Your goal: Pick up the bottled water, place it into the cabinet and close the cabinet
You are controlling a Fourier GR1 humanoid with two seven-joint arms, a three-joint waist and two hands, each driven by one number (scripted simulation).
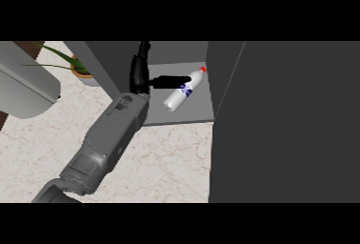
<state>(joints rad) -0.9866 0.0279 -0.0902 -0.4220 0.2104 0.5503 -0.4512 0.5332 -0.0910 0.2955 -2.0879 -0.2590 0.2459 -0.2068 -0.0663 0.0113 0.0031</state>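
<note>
There is one view only — from the robot's head, looking steeply down on the pale marbled stone desk. A grey forearm enters from the lower edge at about 7 o'clock and runs up toward 12, so the camera sits just above and behind the arm, fairly near. The open grey cabinet with its flat shelf fills the upper middle, and its tall dark grey door takes the whole 3 o'clock side. A green potted plant shows at 10 o'clock — with no second view, nothing is shared.
</note>
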